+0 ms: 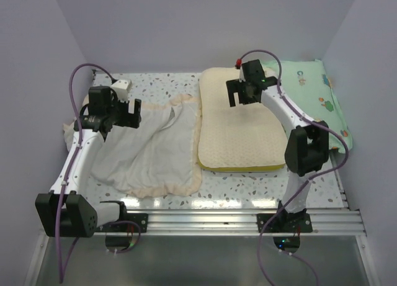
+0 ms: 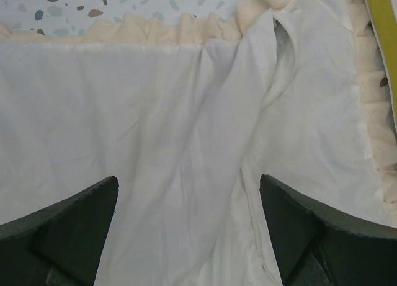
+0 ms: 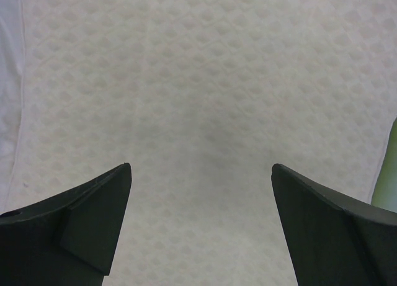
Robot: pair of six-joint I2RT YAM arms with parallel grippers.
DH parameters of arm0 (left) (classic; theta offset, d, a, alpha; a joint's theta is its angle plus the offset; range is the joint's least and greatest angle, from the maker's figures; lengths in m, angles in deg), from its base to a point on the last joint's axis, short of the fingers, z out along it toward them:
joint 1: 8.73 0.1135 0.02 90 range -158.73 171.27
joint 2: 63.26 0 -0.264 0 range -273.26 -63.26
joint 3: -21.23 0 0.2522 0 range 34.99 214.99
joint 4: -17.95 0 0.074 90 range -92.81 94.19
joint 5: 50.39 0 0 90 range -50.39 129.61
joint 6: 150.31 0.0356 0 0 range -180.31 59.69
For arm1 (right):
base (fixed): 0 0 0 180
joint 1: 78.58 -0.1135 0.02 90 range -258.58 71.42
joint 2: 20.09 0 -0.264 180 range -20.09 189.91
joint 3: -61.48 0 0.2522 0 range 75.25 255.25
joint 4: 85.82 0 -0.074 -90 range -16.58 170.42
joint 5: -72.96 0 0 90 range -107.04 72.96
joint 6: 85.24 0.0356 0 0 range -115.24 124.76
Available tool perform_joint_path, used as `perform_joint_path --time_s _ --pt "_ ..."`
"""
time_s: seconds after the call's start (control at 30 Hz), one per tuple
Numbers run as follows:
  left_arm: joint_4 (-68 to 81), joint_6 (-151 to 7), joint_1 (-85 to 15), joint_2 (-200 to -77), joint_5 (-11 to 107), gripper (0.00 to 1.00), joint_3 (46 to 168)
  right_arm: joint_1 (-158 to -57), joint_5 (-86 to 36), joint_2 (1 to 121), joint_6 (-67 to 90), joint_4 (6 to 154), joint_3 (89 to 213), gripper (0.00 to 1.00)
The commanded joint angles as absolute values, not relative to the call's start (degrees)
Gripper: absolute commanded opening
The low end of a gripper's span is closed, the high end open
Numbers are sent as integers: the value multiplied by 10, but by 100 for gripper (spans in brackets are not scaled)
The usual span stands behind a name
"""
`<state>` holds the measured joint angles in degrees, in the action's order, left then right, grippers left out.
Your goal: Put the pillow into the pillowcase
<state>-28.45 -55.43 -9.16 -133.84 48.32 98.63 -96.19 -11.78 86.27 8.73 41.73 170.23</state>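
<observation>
Hanging spread over the pillowcase (image 2: 142, 112), the left claw (image 2: 188, 180) should pinch just its top layer; the right claw (image 3: 201, 167), also spread, takes the pillow (image 3: 205, 75).

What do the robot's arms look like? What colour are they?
The left arm and right arm both have white tube sections joined by chunky black joints. A thin purple cable loops along each one. The fingers are dark, wedge-shaped and blunt. The right arm has a small red part near its wrist.
</observation>
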Motion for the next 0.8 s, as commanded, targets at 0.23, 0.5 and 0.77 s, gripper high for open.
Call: perform_joint_path --time_s 0.23,0.5,0.77 --pt "-274 -583 -91 -1335 454 100 973 -957 -68 1091 136 440 1864 99" --pt "-278 -586 -91 -1329 444 100 970 -942 -137 1184 128 385 1873 47" --pt "-274 -587 -91 -1330 456 100 973 -944 -226 1071 50 313 1899 0"
